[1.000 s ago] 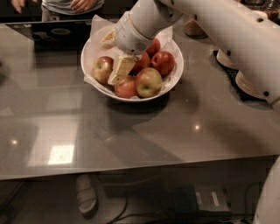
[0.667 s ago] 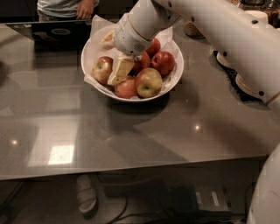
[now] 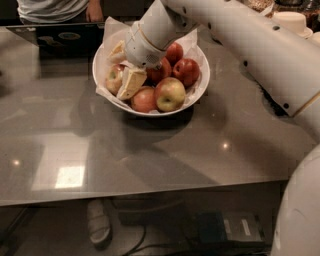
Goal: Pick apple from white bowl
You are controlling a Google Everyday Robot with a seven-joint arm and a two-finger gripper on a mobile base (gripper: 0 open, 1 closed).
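The white bowl (image 3: pixel 200 87), lined with crumpled white paper, stands at the back middle of the grey table and holds several apples. My gripper (image 3: pixel 124 67) reaches down into the bowl's left side. Its two pale fingers (image 3: pixel 131 82) are spread apart, one on each side of a red apple with a yellow-green patch (image 3: pixel 114 77) at the bowl's left rim. That apple rests in the bowl, partly hidden by the fingers. The arm comes in from the upper right and covers the bowl's back.
Other apples in the bowl include a yellow-green one with a red side (image 3: pixel 170 94), a red one (image 3: pixel 144 100) and a dark red one (image 3: pixel 186 70). A dark laptop (image 3: pixel 60 37) and a person (image 3: pixel 55 7) are at the back left. A white object (image 3: pixel 292 20) sits at the back right.
The gripper stays in the bowl's left side around the same apple. The view has not shifted, and the bowl sits in the same place in the picture.
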